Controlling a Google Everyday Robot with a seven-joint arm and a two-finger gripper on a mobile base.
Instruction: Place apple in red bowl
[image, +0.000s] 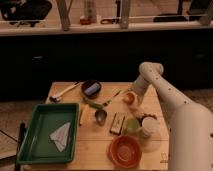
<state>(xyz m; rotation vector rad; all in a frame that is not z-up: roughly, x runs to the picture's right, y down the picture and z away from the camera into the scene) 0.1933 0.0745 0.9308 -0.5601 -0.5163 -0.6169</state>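
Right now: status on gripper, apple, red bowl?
Gripper at the apple, far right of table. Apple not yet in red bowl. Green round thing and white container sit between them.
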